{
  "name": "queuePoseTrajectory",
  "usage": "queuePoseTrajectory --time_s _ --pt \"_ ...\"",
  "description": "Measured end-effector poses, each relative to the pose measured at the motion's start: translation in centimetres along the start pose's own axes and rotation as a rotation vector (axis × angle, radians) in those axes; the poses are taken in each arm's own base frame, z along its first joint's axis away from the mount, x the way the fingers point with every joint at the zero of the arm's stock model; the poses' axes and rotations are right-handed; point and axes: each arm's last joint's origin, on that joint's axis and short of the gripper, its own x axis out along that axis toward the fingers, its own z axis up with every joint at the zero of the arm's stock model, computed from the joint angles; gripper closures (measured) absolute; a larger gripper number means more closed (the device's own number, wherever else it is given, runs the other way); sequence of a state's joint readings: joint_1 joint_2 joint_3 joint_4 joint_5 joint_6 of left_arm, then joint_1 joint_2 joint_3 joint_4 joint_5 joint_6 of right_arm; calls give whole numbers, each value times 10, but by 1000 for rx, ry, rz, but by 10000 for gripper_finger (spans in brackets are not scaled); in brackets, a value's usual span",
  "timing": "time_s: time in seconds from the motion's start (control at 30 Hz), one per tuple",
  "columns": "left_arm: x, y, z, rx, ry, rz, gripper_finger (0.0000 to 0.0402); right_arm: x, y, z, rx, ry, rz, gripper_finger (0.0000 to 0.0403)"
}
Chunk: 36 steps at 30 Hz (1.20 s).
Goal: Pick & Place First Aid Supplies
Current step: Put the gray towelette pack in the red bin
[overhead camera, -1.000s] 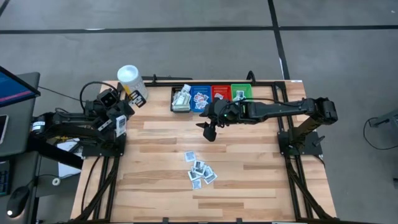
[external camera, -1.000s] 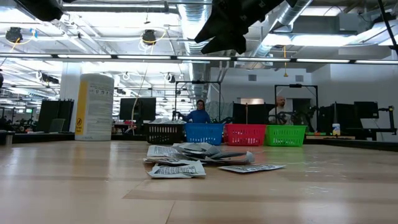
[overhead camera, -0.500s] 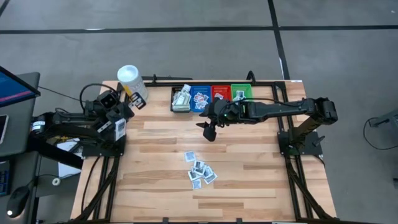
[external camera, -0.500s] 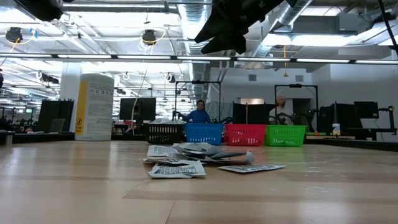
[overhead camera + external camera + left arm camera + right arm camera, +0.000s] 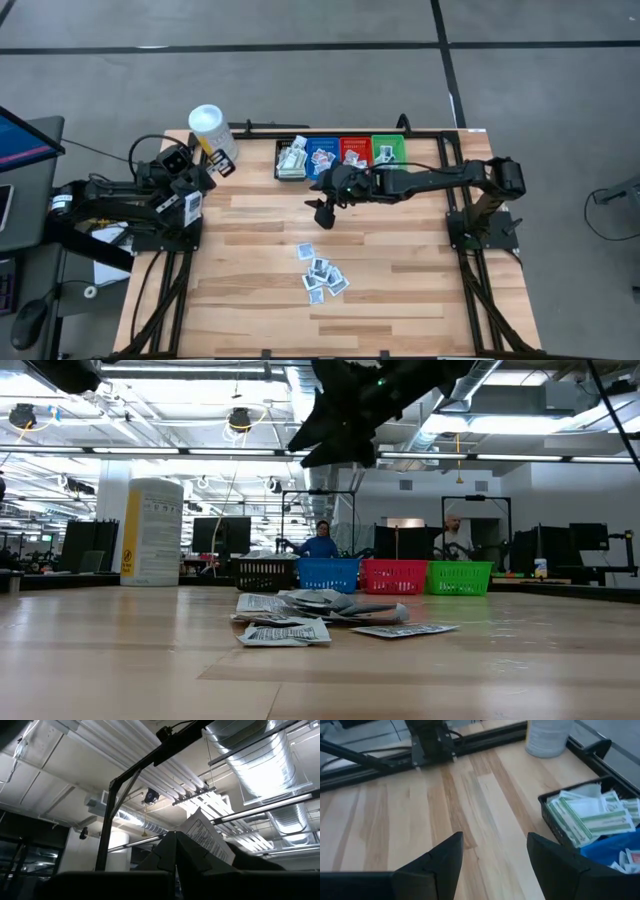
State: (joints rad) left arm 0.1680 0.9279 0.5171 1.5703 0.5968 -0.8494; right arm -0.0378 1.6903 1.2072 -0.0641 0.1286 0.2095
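High view: the first aid supplies (image 5: 322, 275) lie in a loose, overlapping pile near the middle of the bench (image 5: 260, 220), well apart from the row of bins at the far edge. The black bin (image 5: 291, 160) and the blue bin (image 5: 322, 154) already hold packets; the red bin (image 5: 355, 151) and the green bin (image 5: 388, 149) do too. The right gripper (image 5: 322, 212) hangs above bare wood between bins and pile. The left gripper (image 5: 186, 180) waits folded at the bench's left edge, near the white tub (image 5: 210, 128).

Low view: the packets (image 5: 315, 615) sit flat and thin on the wood, some curling up at a corner (the easiest place to pinch). They look light, limp and probably slippery, so a lifted edge is likely a better hold than a flat face.

Left wrist view: the left gripper's fingers (image 5: 172, 852) are together, pointed at the ceiling.

Right wrist view: the right gripper's fingers (image 5: 445, 857) stand apart, holding nothing, over open wood. There is free room all around the pile; only the bins' walls crowd the far edge.
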Motion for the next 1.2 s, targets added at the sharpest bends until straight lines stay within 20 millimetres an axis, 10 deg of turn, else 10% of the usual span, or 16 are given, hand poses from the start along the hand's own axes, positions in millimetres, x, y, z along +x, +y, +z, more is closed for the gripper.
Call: queuePoseTrajectory --time_s 1.2 --pt "-3 4 2 52 24 17 397 -1 -3 2 18 -7 -5 189"
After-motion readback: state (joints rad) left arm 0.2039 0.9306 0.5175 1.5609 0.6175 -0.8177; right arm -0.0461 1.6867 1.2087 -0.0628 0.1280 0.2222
